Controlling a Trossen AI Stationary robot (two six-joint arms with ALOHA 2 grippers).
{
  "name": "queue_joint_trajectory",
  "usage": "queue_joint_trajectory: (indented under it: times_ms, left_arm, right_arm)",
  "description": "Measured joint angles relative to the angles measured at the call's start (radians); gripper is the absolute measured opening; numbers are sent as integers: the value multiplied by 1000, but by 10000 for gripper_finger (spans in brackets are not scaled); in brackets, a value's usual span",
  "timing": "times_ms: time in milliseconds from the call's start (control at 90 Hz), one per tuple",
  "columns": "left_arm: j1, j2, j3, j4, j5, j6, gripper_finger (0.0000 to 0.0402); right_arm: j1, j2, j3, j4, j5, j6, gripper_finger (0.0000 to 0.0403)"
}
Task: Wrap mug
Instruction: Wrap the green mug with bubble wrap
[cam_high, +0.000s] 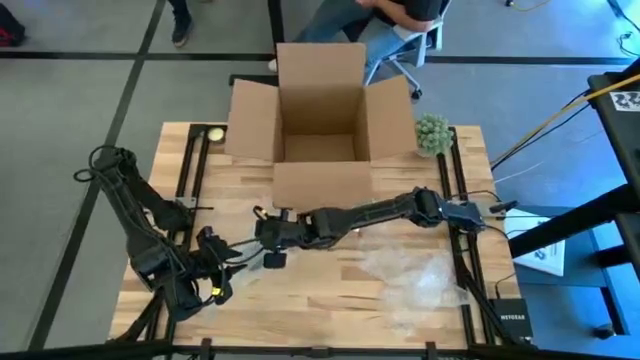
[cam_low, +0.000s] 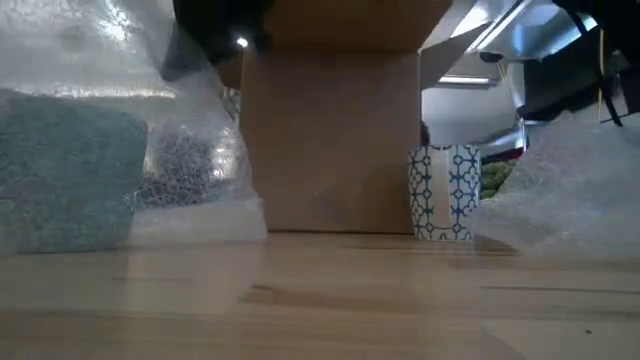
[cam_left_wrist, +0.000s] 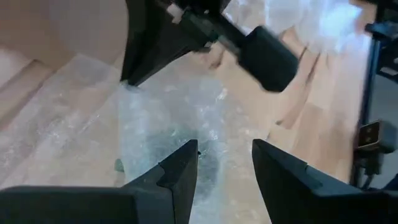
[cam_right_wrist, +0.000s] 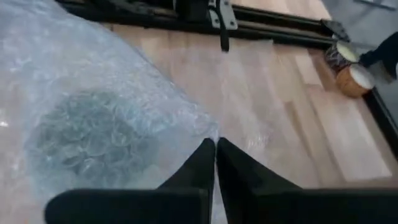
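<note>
The wrapping step seems underway: the right hand (cam_right_wrist: 215, 149), pinched narrow on the bubble wrap (cam_right_wrist: 93, 93) edge, covers a dark mug (cam_right_wrist: 87, 134) near the counter's (cam_high: 330, 290) middle, its axis unreadable, while the left hand (cam_left_wrist: 225, 163) gapes wide beside it, next to tuck.

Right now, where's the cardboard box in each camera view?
High view: cardboard box at top centre, flaps open.
Low view: centre, brown wall.
Left wrist view: probably the tan surface beyond the bubble wrap.
Right wrist view: not in it.
Shared landmark: wooden table.
</note>
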Motion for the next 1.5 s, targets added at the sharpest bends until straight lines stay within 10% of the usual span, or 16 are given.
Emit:
queue_joint_trajectory:
  times_ms: [422, 700, 1500]
  left_arm:
    - [5, -15, 108, -302, -50, -203, 136]
    - [39, 9, -28, 88, 50, 2, 136]
    - [214, 43, -371, 422, 233, 95, 136]
  right_arm:
    - [0, -1, -80, -10, -11, 63, 0]
    - [0, -1, -81, -7, -12, 62, 0]
    - [0, -1, 69, -225, -353, 34, 1]
